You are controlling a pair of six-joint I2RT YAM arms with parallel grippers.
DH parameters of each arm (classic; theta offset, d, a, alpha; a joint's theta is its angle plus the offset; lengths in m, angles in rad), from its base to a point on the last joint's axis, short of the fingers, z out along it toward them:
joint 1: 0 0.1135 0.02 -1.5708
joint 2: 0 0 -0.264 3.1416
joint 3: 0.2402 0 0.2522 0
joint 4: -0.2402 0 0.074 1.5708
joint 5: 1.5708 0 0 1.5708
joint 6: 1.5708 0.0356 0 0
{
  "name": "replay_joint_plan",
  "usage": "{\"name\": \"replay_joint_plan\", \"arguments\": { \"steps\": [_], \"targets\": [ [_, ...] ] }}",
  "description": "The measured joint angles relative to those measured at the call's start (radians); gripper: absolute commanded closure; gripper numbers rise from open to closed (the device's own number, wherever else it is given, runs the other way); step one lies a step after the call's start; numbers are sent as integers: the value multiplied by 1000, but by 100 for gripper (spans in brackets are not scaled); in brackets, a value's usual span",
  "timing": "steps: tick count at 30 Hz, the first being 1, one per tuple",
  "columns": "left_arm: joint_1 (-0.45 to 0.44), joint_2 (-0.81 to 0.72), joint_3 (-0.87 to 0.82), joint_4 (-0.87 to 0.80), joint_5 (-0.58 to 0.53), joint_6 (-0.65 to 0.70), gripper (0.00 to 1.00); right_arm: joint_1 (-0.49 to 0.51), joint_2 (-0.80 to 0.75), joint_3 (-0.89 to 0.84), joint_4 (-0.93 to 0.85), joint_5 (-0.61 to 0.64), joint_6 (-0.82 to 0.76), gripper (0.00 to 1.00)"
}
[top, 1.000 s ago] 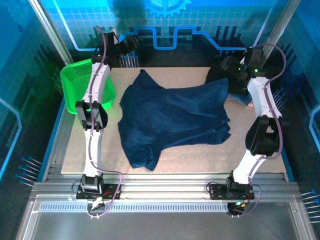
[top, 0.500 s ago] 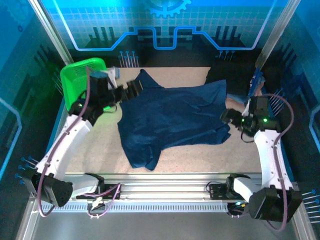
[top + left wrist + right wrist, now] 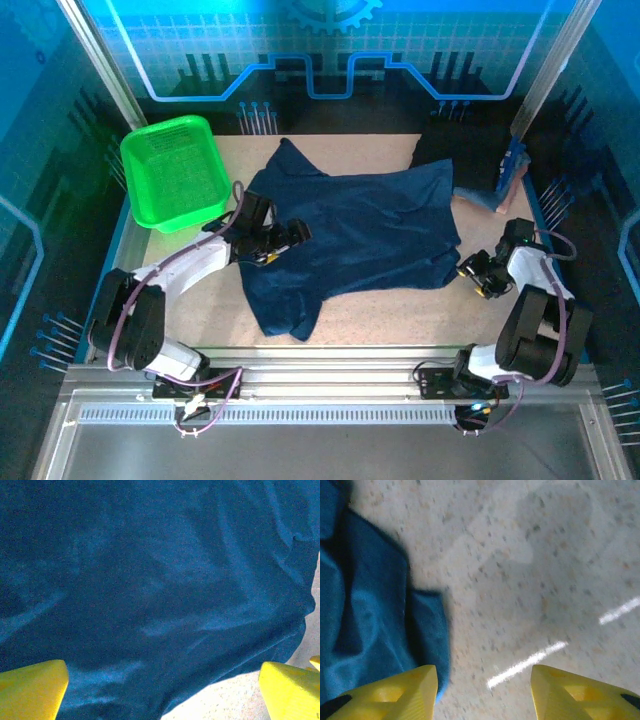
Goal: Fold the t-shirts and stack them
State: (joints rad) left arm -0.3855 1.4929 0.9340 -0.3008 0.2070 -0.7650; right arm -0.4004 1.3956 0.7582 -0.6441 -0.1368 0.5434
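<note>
Left fingers [image 3: 30,687], yellow-tipped, stand at full spread with nothing between them. The left gripper [image 3: 160,700] is poised over the navy shirt [image 3: 150,580]; whether the tips touch the cloth cannot be told. In the left wrist view, soft creases run across the cloth beneath it. The shirt's edge gives way to a sliver of pale speckled table [image 3: 235,702] at the lower right.

Right fingers [image 3: 580,692] stand partly apart and hold nothing. In the right wrist view, the right gripper [image 3: 482,692] has bare table between its tips, and a corner of the shirt lies just beside one of them.

From above, the left gripper is over the shirt's left side, with the left arm [image 3: 190,265] reaching in low from the near left corner. The right gripper is just off the shirt's near right corner, and the right arm [image 3: 530,320] is folded tight by the table's right edge.

The shirt lies unfolded and rumpled across the middle of the table. One point of cloth reaches toward the far edge and a bunched flap toward the near edge. A green basket [image 3: 175,170] stands at the far left corner, near the shirt but apart from it. By the far right edge is a small blue-and-white item [image 3: 510,175], too small to identify.
</note>
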Motion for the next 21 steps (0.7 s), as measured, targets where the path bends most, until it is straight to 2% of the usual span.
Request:
{"name": "replay_joint_plan", "arguments": {
  "steps": [6,11,16,19,21],
  "targets": [
    [-2,61,-10,60,0,-23,1,0,95,0,121,-48,26,50],
    [1,97,-24,92,0,-42,1,0,127,1,173,-78,41,60],
    [17,128,-40,126,0,-51,1,-6,154,5,182,-81,58,78],
    [36,152,-46,145,0,-61,1,-7,169,16,175,-79,65,95],
    [53,165,-56,156,-1,-69,1,-5,176,24,174,-81,75,100]
  ]
}}
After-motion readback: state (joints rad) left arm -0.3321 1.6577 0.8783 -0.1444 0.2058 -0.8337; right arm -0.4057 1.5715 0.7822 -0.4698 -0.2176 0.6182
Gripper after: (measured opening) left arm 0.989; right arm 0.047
